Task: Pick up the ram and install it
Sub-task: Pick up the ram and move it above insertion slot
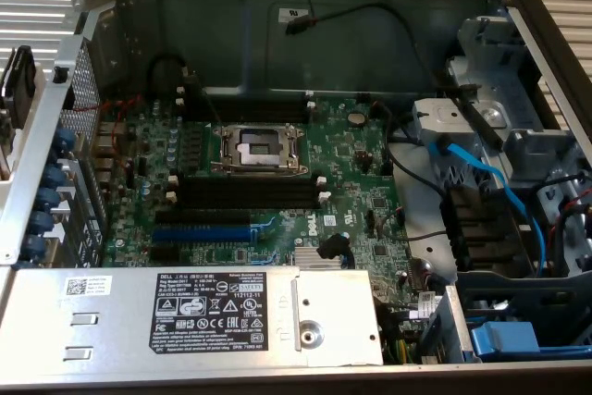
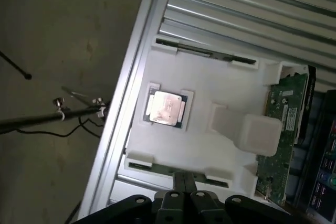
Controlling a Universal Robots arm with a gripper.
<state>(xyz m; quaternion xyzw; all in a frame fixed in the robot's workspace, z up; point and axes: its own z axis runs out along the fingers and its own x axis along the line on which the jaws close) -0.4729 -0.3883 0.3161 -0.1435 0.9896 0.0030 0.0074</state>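
Ram [image 2: 202,51] in tray [image 2: 210,145], hand [image 2: 184,176] closed, empty

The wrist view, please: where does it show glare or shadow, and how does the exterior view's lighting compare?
In the wrist view, the chip's metal lid glares pale and the white tray is brightly lit, while the floor beside it lies dim; in the exterior view, light falls evenly on the motherboard, with the case's far wall in soft shadow.
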